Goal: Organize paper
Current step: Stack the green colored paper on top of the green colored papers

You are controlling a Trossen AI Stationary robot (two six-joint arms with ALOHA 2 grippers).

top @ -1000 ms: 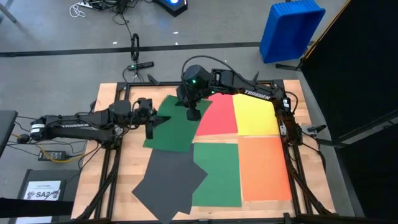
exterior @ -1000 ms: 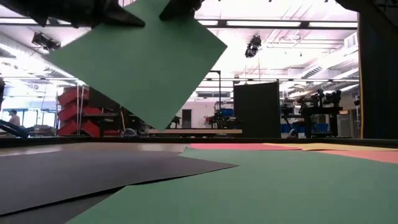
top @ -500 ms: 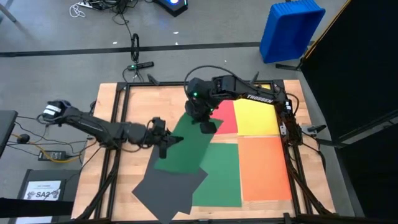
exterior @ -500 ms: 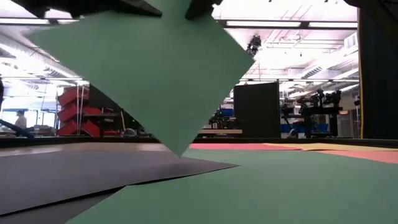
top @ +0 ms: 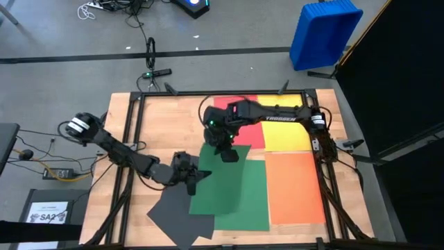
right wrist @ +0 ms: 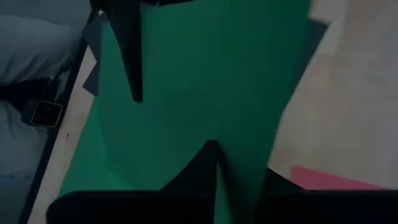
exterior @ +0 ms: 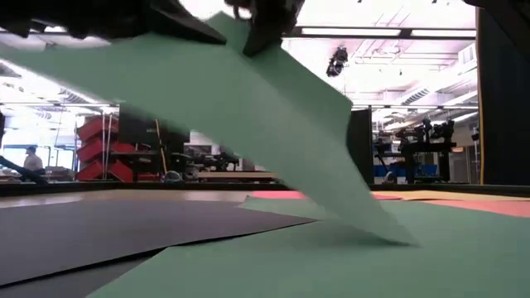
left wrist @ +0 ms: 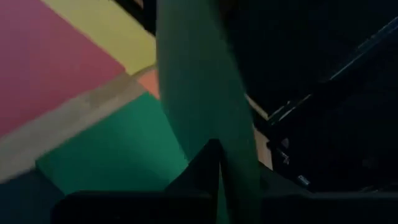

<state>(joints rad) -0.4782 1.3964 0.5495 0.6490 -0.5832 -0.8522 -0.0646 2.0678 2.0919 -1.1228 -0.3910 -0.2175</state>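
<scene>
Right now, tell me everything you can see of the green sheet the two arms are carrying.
The carried green sheet is thin, matte, rectangular paper, plain dark green. Both grippers pinch it with jaws shut: the left gripper on its left edge, the right gripper on its far edge. It hangs tilted and bowed, and its low corner looks to touch the flat green sheet beneath. It partly overlaps that sheet and the dark grey sheet.

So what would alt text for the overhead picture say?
Two dark robot arms carry a green sheet between shut grippers, left gripper and right gripper, over a wooden table tiled with red, yellow, orange and dark grey paper.
</scene>
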